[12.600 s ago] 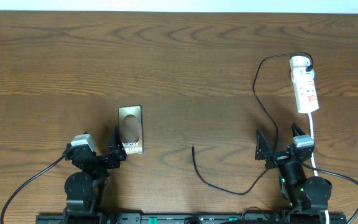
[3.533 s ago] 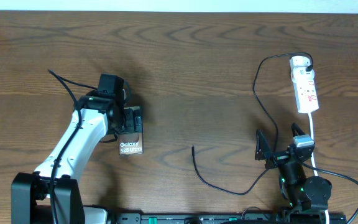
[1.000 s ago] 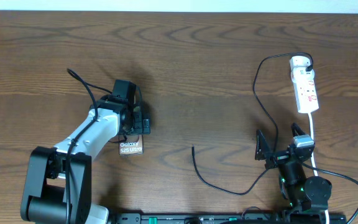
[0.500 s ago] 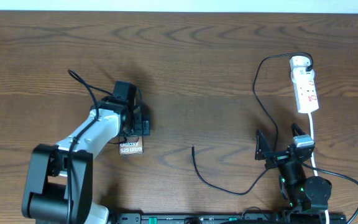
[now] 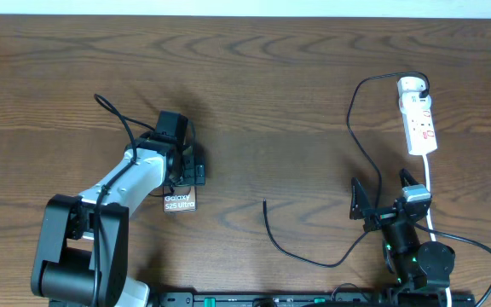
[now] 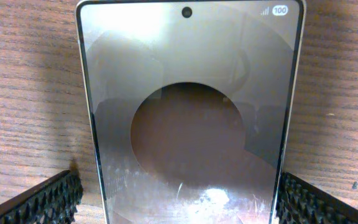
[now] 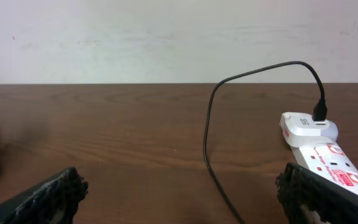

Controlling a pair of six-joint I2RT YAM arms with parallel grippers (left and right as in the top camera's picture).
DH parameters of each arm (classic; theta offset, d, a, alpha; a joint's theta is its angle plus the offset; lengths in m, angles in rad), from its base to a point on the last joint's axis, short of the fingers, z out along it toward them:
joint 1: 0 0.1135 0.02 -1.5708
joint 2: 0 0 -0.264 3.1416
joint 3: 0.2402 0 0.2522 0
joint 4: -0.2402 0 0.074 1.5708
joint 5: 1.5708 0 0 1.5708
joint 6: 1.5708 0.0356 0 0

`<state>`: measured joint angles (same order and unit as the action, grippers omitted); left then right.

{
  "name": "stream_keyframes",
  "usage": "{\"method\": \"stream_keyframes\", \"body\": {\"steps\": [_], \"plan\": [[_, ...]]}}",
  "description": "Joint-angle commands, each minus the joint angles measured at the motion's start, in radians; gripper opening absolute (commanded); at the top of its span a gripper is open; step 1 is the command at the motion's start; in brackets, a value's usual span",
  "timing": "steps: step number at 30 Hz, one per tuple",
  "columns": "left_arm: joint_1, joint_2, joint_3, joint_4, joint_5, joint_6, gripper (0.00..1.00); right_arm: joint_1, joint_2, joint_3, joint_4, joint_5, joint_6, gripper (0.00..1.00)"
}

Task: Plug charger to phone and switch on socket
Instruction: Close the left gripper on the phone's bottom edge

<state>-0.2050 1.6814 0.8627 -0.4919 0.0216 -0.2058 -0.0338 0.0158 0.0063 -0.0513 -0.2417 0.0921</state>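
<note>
The phone (image 5: 180,203) lies flat on the table at the left, its "Galaxy" lettering showing below my left gripper (image 5: 182,173). In the left wrist view the phone (image 6: 188,112) fills the frame, and my left gripper (image 6: 185,202) straddles its lower part, open, with a strip of wood showing beside the left finger. The charger cable (image 5: 351,128) runs from the socket strip (image 5: 419,119) in a loop to its free tip (image 5: 264,203) at centre. My right gripper (image 5: 385,203) is open and empty, with the cable (image 7: 207,137) and the strip (image 7: 319,146) ahead of its jaws (image 7: 179,196).
The strip's white cord (image 5: 430,183) runs down the right side past the right arm. The black cable loops low across the table between the arms. A pale wall (image 7: 166,37) stands behind the table's far edge.
Since the oldest frame my left arm has reached out from rest to the phone. Over the last second it has barely shifted. The phone, cable and right arm have not moved.
</note>
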Motion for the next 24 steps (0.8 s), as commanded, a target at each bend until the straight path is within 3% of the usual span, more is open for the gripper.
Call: {"method": "stream_keyframes", "body": {"steps": [1,24], "plan": [[0.001,0.034,-0.01,0.0,0.011,0.003,0.98,0.009,0.0,-0.001,-0.005,0.004,0.008,0.99],[0.001,0.034,-0.006,0.001,0.083,0.002,1.0,0.009,0.0,-0.001,-0.005,0.004,0.008,0.99]]}}
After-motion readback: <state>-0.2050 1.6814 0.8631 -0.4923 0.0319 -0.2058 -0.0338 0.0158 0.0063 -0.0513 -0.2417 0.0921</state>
